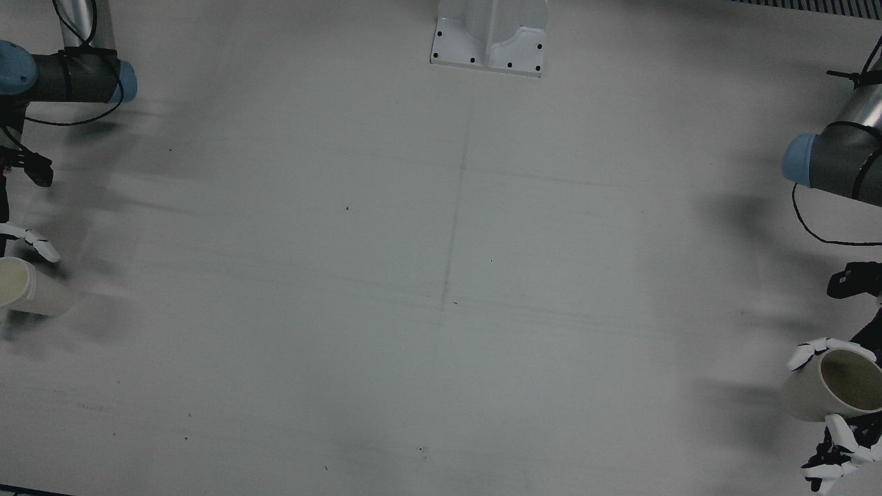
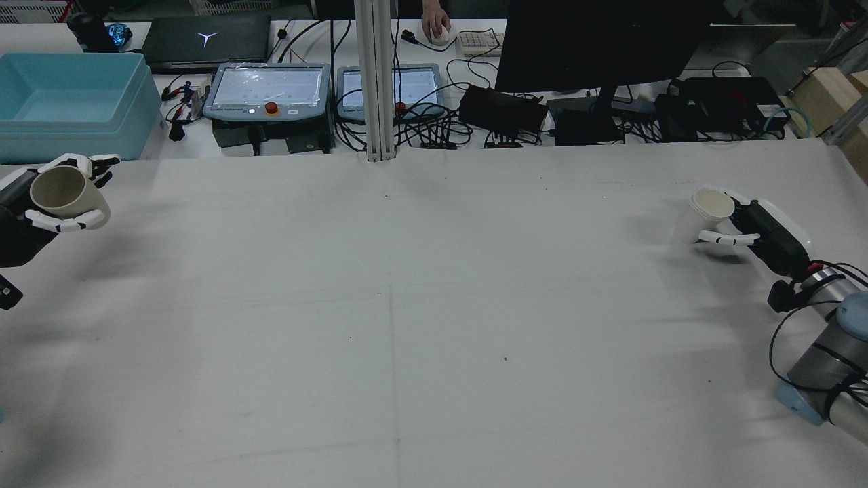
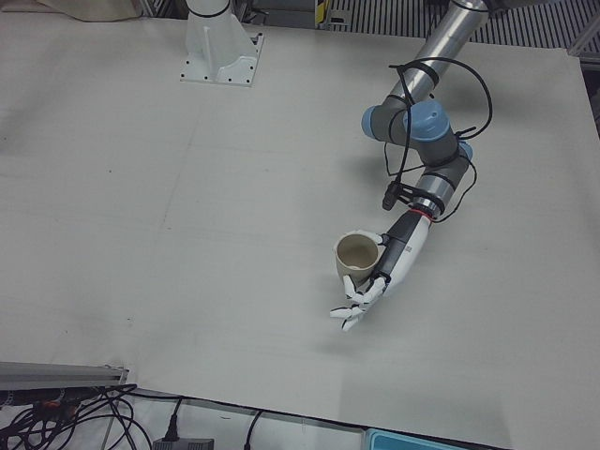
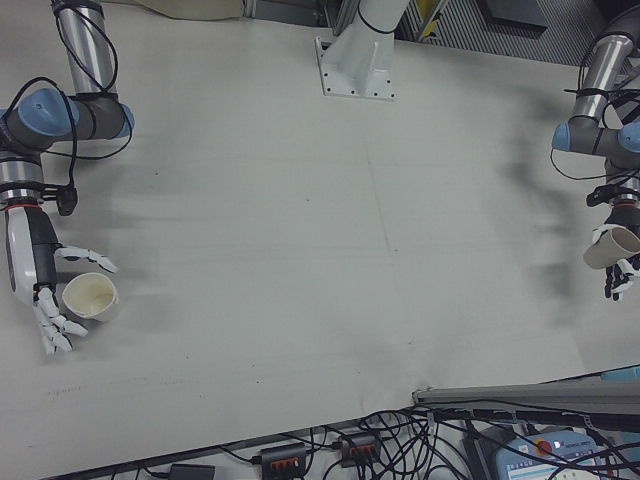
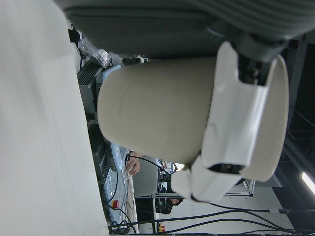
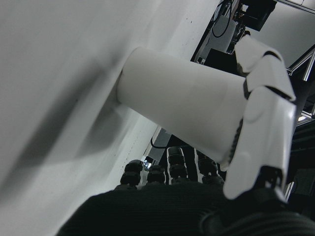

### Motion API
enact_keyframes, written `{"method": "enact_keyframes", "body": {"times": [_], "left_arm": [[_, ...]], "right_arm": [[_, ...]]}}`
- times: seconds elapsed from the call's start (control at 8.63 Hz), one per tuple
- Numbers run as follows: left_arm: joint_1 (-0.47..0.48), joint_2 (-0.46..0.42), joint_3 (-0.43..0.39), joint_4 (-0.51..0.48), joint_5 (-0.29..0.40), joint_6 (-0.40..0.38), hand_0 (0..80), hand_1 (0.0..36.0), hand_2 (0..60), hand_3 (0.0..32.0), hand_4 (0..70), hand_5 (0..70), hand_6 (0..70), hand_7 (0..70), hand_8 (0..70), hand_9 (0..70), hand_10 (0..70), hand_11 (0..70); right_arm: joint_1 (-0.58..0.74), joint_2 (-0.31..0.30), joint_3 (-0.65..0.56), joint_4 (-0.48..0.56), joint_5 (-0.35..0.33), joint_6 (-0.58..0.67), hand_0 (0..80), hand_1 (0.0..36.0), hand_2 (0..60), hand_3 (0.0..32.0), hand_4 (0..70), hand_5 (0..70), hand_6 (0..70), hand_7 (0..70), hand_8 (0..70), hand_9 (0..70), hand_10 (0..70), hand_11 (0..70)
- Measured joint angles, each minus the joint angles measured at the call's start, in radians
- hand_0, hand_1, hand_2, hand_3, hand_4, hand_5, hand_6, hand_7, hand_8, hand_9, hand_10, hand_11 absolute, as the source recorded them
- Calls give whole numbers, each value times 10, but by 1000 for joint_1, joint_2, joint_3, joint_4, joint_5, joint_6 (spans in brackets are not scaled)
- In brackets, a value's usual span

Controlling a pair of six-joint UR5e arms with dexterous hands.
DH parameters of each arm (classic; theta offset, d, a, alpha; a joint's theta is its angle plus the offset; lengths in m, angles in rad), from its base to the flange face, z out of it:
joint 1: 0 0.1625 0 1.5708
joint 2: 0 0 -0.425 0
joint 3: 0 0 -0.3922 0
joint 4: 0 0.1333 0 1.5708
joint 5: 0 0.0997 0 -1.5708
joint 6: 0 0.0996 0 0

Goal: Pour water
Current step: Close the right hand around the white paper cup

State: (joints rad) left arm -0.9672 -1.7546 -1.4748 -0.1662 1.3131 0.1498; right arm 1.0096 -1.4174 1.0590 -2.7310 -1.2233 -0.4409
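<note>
Two light paper cups: our left hand (image 2: 47, 203) clamped one cup (image 2: 66, 192); our right hand (image 2: 763, 230) was open around the other (image 2: 713, 207), which looked easy to squash.

Silver arms with blue joint caps, black looping cables; left hand (image 3: 375, 278) and right hand (image 4: 40, 280) white-fingered on black

You have two cups on opposite edges of the table (image 2: 407, 305). The beige cup (image 2: 64, 192) is lifted and tilted. The white cup (image 2: 712, 207) stands upright on the table.
</note>
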Motion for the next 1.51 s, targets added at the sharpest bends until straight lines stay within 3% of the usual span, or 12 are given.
{"method": "enact_keyframes", "body": {"times": [0.12, 0.23, 0.35, 0.46, 0.58, 0.7, 0.81, 0.93, 1.27, 1.39, 1.51], "left_arm": [[-1, 2, 0, -3, 0, 0, 800, 360, 600, 0, 700, 700, 123, 257, 95, 75, 41, 82], [-3, 3, -1, -5, 0, -1, 800, 360, 600, 0, 700, 700, 124, 258, 96, 76, 40, 80], [-5, 4, -1, -7, 0, -1, 800, 360, 600, 0, 700, 700, 124, 257, 95, 75, 40, 81], [-6, 4, -1, -8, 0, -1, 800, 360, 600, 0, 700, 700, 125, 258, 96, 75, 40, 81], [-7, 6, -1, -9, 0, -1, 800, 360, 600, 0, 700, 700, 125, 258, 95, 75, 41, 82], [-7, 10, -1, -10, 0, 0, 800, 360, 600, 0, 700, 700, 126, 259, 95, 74, 41, 82], [-8, 13, -2, -11, 0, 0, 800, 360, 600, 0, 700, 700, 128, 262, 96, 76, 42, 84], [-8, 15, -7, -11, 1, -1, 800, 360, 600, 0, 700, 700, 128, 260, 96, 76, 42, 84], [-8, 20, -21, -10, 0, -2, 800, 360, 600, 0, 700, 700, 126, 259, 98, 76, 40, 81], [-9, 23, -25, -10, 0, -5, 800, 360, 600, 0, 700, 700, 125, 259, 97, 75, 40, 80], [-9, 29, -34, -7, 1, -8, 800, 360, 600, 0, 700, 700, 124, 258, 96, 74, 39, 79]], "right_arm": [[-4, 10, 0, -2, 14, -6, 535, 249, 352, 0, 213, 307, 190, 293, 140, 196, 193, 301], [-7, 20, 0, -4, 27, -10, 511, 199, 317, 0, 261, 355, 287, 405, 213, 314, 324, 476], [-8, 26, -1, -6, 33, -16, 496, 161, 244, 0, 257, 374, 309, 438, 231, 345, 350, 506], [-9, 27, -1, -7, 37, -24, 493, 137, 161, 0, 236, 365, 300, 427, 223, 335, 351, 507], [-9, 26, -1, -8, 38, -35, 504, 140, 106, 0, 203, 357, 279, 412, 206, 313, 323, 473], [-9, 24, -1, -8, 38, -43, 518, 157, 102, 0, 192, 364, 275, 408, 195, 296, 287, 429], [-6, 23, 3, -9, 37, -42, 519, 159, 118, 0, 204, 370, 292, 418, 198, 299, 299, 444], [9, 17, 34, -13, 36, -42, 504, 149, 120, 0, 172, 350, 275, 399, 192, 293, 317, 466], [30, -25, 167, -138, 32, -49, 491, 142, 130, 0, 128, 328, 241, 373, 175, 274, 320, 470], [31, -31, 178, -159, 33, -50, 487, 139, 116, 0, 101, 311, 215, 345, 159, 250, 299, 443], [36, -34, 184, -168, 33, -49, 494, 167, 128, 0, 38, 277, 149, 259, 118, 170, 175, 271]]}}
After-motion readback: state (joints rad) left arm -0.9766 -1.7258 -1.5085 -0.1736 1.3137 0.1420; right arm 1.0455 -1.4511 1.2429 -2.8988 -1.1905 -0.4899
